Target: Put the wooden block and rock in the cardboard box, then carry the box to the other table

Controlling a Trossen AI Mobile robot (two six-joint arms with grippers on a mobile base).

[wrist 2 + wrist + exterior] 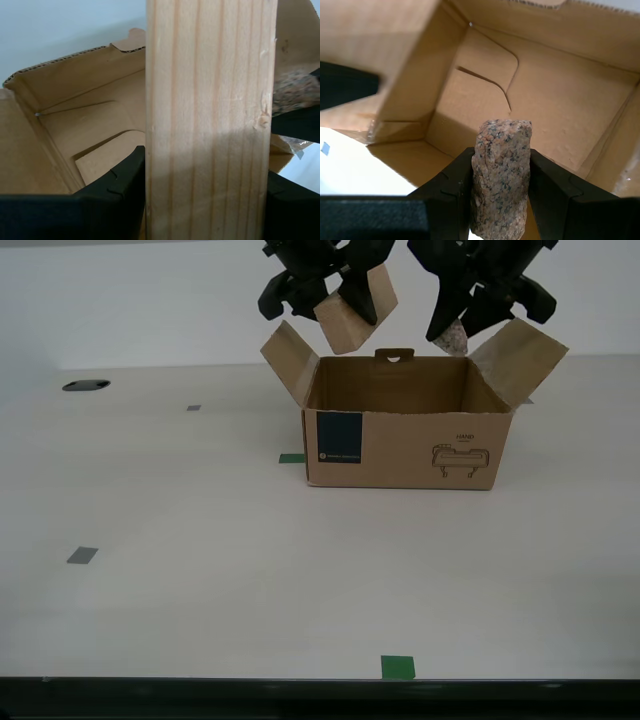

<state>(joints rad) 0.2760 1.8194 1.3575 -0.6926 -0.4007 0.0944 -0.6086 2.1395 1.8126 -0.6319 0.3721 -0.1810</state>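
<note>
Both arms raised side by side; my first gripper and my second gripper fingers clamped.

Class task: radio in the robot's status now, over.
My first gripper shut on rock. My second gripper shut on wooden block. Both above open cardboard box. Nothing obstructing.

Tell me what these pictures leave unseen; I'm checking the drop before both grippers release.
- Cardboard box floor: the front wall hides it in the exterior view; the wooden block covers much of it in the second wrist view.
- My second gripper and first gripper: the arms are cut off by the exterior view's top edge.
- Rock: mostly hidden behind gripper fingers in the exterior view.
</note>
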